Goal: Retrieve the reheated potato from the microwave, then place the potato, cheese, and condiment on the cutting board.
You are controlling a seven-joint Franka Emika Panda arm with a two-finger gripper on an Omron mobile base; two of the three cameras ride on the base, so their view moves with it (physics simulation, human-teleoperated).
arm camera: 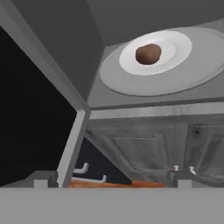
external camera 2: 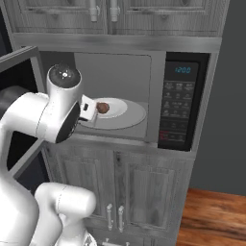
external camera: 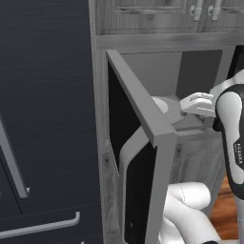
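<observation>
The microwave [external camera 2: 178, 103] stands with its door [external camera: 138, 116] swung wide to the left. Inside, a brown potato [external camera 2: 102, 107] lies on a white plate [external camera 2: 121, 106] on the round turntable [external camera 2: 137, 118]. The hand view looks down at the same potato [arm camera: 148, 53] on its plate [arm camera: 173, 46]. My gripper [external camera 2: 92, 110] hovers at the front left of the oven's opening, just short of the potato, jaws open and empty. From the left base its white hand [external camera: 193, 105] reaches into the cavity. The cheese, condiment and cutting board are out of view.
Grey wooden cabinet doors [external camera 2: 120, 187] sit under the microwave and more above it [external camera 2: 101, 12]. A tall dark panel with bar handles [external camera: 47, 119] stands left of the open door. Wooden floor [external camera 2: 216, 216] lies at the lower right.
</observation>
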